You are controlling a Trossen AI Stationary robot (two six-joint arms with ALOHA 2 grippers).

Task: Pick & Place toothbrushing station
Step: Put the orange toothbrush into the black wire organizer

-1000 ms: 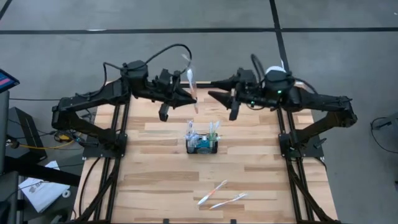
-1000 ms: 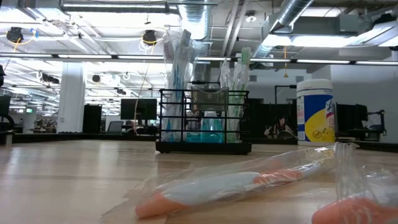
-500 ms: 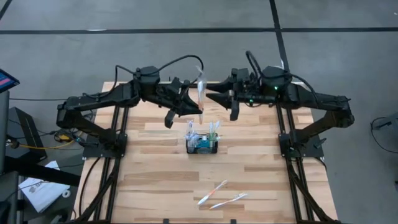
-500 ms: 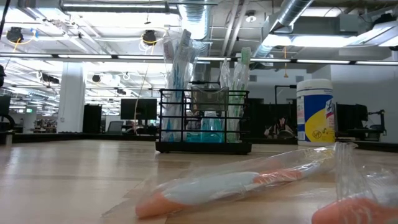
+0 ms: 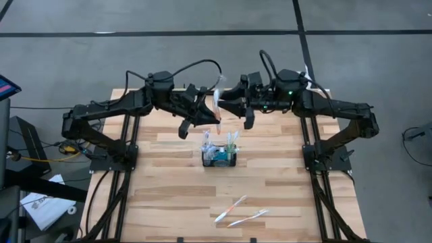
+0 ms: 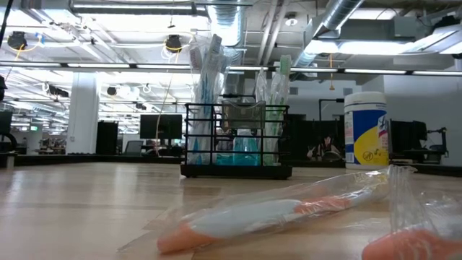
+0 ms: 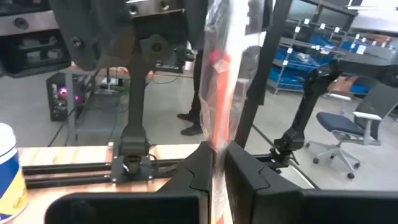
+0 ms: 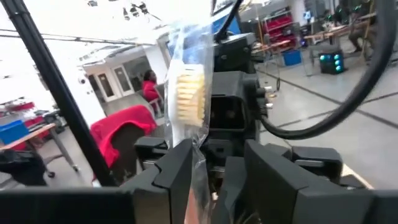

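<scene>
The worktop [image 5: 175, 182] is pale wood in butcher-block strips, smooth with a soft sheen. On it the toothbrushing station [image 6: 236, 141] is black wire mesh, thin metal with a matt finish. In front of the station lie wrapped toothbrushes [image 6: 278, 211] in clear, crinkled, glossy plastic film. Beside the station a white tub [image 6: 366, 130] looks like smooth plastic with a printed label. Both arms are matt black. The floor [image 5: 202, 17] is dull grey.

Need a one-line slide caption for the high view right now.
Above the black wire-mesh caddy, the left end effector grips a plastic-wrapped toothbrush as the right end effector meets it.
</scene>
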